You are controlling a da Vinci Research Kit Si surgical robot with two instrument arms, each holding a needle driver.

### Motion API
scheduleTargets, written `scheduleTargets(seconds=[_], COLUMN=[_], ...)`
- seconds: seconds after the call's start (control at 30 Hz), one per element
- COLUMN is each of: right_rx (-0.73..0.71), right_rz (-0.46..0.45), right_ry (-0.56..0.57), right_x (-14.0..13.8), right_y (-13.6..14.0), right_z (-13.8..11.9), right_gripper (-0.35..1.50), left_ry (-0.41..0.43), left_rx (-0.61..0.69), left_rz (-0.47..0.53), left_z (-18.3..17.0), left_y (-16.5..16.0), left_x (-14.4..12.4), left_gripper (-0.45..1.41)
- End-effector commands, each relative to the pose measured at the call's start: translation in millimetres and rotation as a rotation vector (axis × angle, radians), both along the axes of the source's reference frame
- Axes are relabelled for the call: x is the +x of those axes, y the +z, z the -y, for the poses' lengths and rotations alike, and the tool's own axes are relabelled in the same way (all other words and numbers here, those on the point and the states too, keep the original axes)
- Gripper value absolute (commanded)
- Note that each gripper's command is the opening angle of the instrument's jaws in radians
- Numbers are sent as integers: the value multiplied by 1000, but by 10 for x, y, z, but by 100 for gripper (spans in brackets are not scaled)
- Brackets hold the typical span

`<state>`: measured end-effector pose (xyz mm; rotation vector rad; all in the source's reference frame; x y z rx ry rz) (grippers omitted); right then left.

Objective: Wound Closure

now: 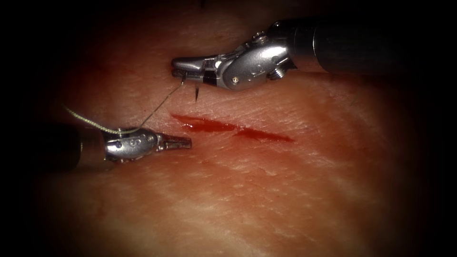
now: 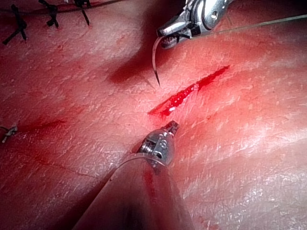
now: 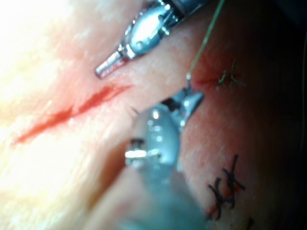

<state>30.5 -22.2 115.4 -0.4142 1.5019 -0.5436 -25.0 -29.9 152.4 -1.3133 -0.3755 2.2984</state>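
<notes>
The tissue (image 1: pixel 266 190) bears a short cut (image 1: pixel 228 127) wet with red fluid. My right tool (image 1: pixel 180 66) hovers beyond the cut's left end, shut on the curved needle (image 2: pixel 154 60) near its tail. The needle's tip (image 1: pixel 195 96) points down at the tissue without entering it. The thread (image 1: pixel 157 107) runs from the needle's tail down across the wrist of my left tool (image 1: pixel 183 142) and off to the left. That tool lies just left of the cut's left end, jaws shut and empty. The wrist views show the cut (image 2: pixel 192 91) (image 3: pixel 72 112), the left tool (image 3: pixel 108 67) and the right tool (image 3: pixel 192 103).
Dark finished stitches (image 2: pixel 19 24) (image 3: pixel 225 189) sit on the tissue away from this cut. A short greenish cut end of thread (image 3: pixel 230 79) lies near the right tool's tip. Another small thread end (image 2: pixel 7 132) lies on the tissue.
</notes>
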Motion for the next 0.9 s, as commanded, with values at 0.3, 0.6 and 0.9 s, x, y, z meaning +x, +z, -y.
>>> scheduleTargets(seconds=[0.3,0.6,0.9], right_rx=[-10,-50,-112], right_rz=[-2,-3,9], right_ry=[-3,-7,-30], right_x=[12,12,13], right_y=[10,15,15], right_z=[6,8,12], right_gripper=[-35,-35,-35], left_ry=[-2,1,2], left_rx=[-1,-2,-2], left_rz=[-2,-4,-3], left_z=[4,4,4], left_y=[7,9,8], left_x=[-4,-2,0], left_gripper=[-19,-21,-22])
